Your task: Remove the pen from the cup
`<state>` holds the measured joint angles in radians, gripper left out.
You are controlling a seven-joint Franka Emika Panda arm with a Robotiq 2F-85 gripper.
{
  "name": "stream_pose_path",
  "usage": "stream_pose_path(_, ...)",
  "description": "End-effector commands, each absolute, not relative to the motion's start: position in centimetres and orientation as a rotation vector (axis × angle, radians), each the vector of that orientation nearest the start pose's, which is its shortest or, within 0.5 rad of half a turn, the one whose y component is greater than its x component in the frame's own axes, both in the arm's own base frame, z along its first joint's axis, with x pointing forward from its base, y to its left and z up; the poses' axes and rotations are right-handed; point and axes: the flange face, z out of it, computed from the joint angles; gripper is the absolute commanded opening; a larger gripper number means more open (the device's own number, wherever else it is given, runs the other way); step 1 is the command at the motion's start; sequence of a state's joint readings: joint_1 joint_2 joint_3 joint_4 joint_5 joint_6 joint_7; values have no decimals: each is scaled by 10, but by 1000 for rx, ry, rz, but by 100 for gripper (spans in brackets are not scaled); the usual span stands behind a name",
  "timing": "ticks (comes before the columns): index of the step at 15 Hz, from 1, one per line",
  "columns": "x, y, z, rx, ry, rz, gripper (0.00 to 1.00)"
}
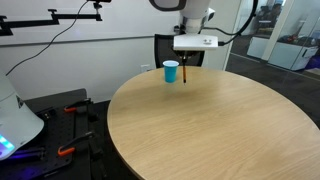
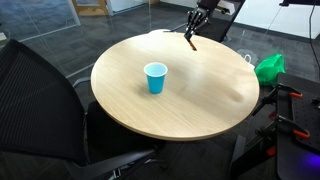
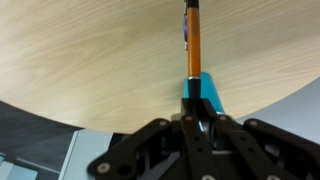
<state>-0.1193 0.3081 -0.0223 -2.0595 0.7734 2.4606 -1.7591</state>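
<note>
The teal-blue cup [image 1: 171, 72] stands upright on the round wooden table [image 1: 210, 130], and shows in both exterior views [image 2: 155, 77]. My gripper [image 1: 187, 62] is shut on the pen [image 1: 186, 74], a thin reddish-brown stick that hangs below the fingers, outside the cup and beside it. In an exterior view the gripper [image 2: 196, 22] holds the pen [image 2: 190, 41] over the table's far edge, to the right of the cup. In the wrist view the pen [image 3: 194, 40] points away from the closed fingers [image 3: 198, 112], with a black part at its gripped end.
A black chair [image 2: 40, 100] stands close to the table's near side. Another dark chair [image 1: 172, 46] is behind the table. A green object [image 2: 270, 68] lies beyond the table's edge. Black equipment [image 1: 15, 120] and tools [image 1: 68, 150] sit on a raised black stand beside it.
</note>
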Motion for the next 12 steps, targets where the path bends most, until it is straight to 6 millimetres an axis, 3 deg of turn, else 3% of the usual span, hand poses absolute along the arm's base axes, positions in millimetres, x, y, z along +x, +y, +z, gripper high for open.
stream_pose_path(1,606,-88,256,-2567,-1332,-516,3)
stream_pose_path(6,619,-92,203,-2626,-1232,-301,3)
stream_pose_path(11,633,-96,166,-2675,-1140,-161,3)
stream_pose_path(12,634,-96,162,-2680,-1130,-146,36)
